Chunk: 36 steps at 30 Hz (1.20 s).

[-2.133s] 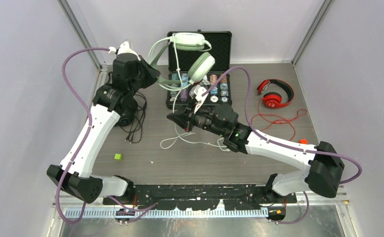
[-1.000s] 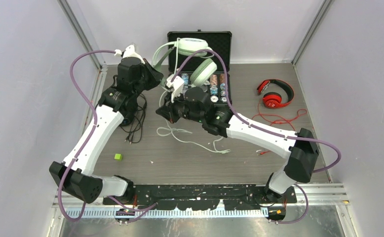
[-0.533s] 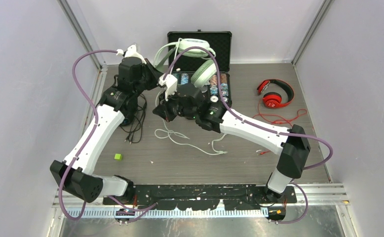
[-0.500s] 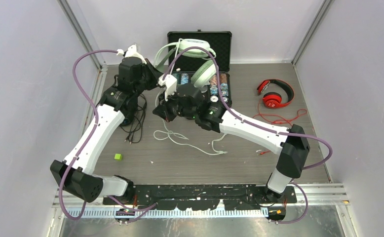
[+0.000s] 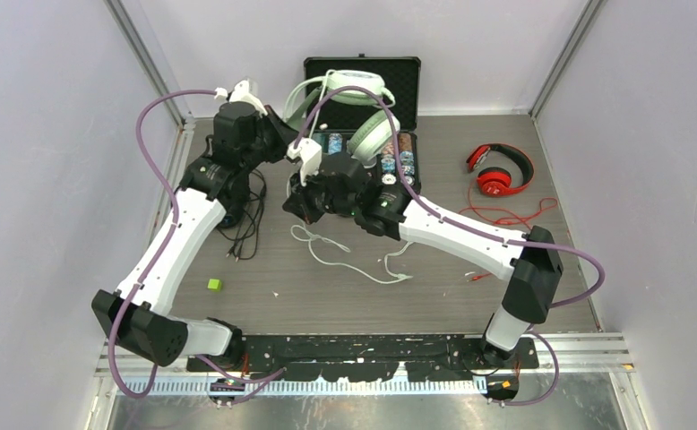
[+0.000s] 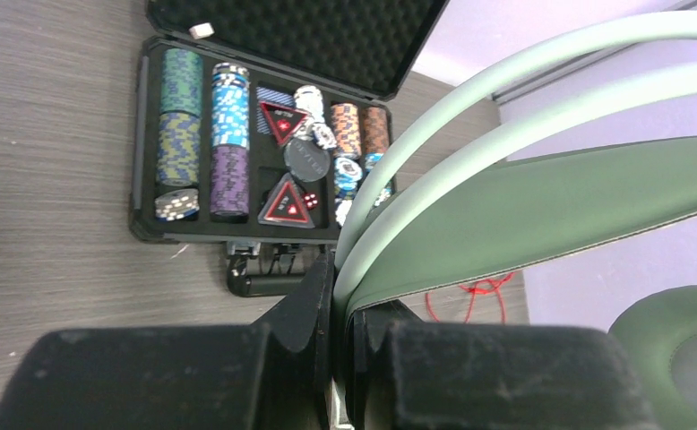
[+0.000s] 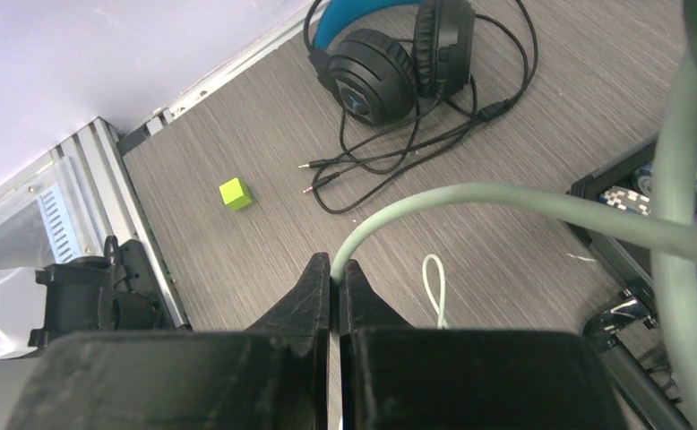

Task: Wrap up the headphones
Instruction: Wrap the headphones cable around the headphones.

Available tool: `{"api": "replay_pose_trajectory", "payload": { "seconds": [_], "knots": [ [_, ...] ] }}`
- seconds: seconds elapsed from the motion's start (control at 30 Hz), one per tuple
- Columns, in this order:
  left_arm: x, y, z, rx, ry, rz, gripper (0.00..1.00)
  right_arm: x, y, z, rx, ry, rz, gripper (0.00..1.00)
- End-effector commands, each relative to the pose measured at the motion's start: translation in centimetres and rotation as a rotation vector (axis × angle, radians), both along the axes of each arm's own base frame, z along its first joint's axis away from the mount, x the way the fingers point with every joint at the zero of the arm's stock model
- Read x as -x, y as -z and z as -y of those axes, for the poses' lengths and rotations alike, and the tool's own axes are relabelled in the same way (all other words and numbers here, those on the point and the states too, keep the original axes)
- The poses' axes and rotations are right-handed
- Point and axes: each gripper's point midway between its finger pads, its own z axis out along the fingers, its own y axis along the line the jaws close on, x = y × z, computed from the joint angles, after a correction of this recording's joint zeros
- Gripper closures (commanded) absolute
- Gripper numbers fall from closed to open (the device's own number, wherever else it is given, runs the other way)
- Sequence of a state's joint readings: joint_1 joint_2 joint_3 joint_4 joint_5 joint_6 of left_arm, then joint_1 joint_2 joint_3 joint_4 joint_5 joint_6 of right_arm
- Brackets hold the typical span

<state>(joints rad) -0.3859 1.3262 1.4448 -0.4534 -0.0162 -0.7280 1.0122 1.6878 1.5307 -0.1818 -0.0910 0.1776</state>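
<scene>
Grey wood-grain table (image 5: 327, 300) inside lilac walls. Black headphones (image 7: 376, 67) lie far left. The left gripper (image 6: 340, 269) clamps the headband of the mint headphones (image 5: 354, 90), raised over the chip case (image 5: 408, 70). The right gripper (image 7: 334, 264) pinches their pale cable (image 7: 506, 202). Red headphones (image 5: 499, 170) lie far right.

left claw (image 6: 340, 296) clamped on mint-green headphones (image 6: 542, 206) headband | chip case (image 6: 139, 179) open on table (image 6: 49, 233) beyond

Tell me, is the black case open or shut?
Open. The case has its lid tipped back, and the chips inside show.
</scene>
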Motion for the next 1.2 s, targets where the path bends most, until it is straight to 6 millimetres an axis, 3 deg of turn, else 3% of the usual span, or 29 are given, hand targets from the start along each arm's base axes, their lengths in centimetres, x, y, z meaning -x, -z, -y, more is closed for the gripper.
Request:
{"api": "replay_pose_trajectory", "payload": {
  "seconds": [0.0, 0.17, 0.23, 0.43, 0.57, 0.8, 0.97, 1.1, 1.17],
  "knots": [
    [-0.1, -6.4, 1.0, 0.205, 0.049, 0.159, 1.0, 0.4, -3.1, 1.4, -0.053, 0.037, 0.03, 1.0],
    [0.1, -7.5, 1.0, 0.297, 0.073, 0.164, 1.0, 0.6, -1.2, 2.6, -0.031, 0.081, -0.01, 1.0],
    [0.1, -7.0, 0.6, 0.272, 0.057, 0.151, 1.0, 0.7, -1.1, 3.1, -0.04, 0.099, -0.015, 0.95],
    [-0.4, -4.1, -1.0, 0.134, -0.008, 0.113, 1.0, 1.9, -6.3, 6.0, -0.159, 0.162, -0.022, 0.61],
    [-0.1, -3.4, -1.9, 0.071, -0.026, 0.11, 1.0, 3.8, -8.4, 8.1, -0.175, 0.153, -0.057, 0.47],
    [0.3, -2.8, -2.1, -0.004, 0.001, 0.093, 1.0, 6.0, -11.2, 11.1, -0.164, 0.154, -0.093, 0.43],
    [0.8, -1.1, -2.4, -0.136, 0.062, 0.059, 1.0, 7.9, -17.9, 12.3, -0.218, 0.059, -0.015, 0.44],
    [1.8, 0.0, -2.2, -0.199, 0.133, 0.038, 1.0, 5.4, -21.2, 14.1, -0.131, 0.152, 0.132, 0.39],
    [2.5, 0.3, -1.7, -0.21, 0.189, 0.039, 1.0, 3.8, -21.1, 14.8, -0.063, 0.185, 0.169, 0.35]
  ]
}}
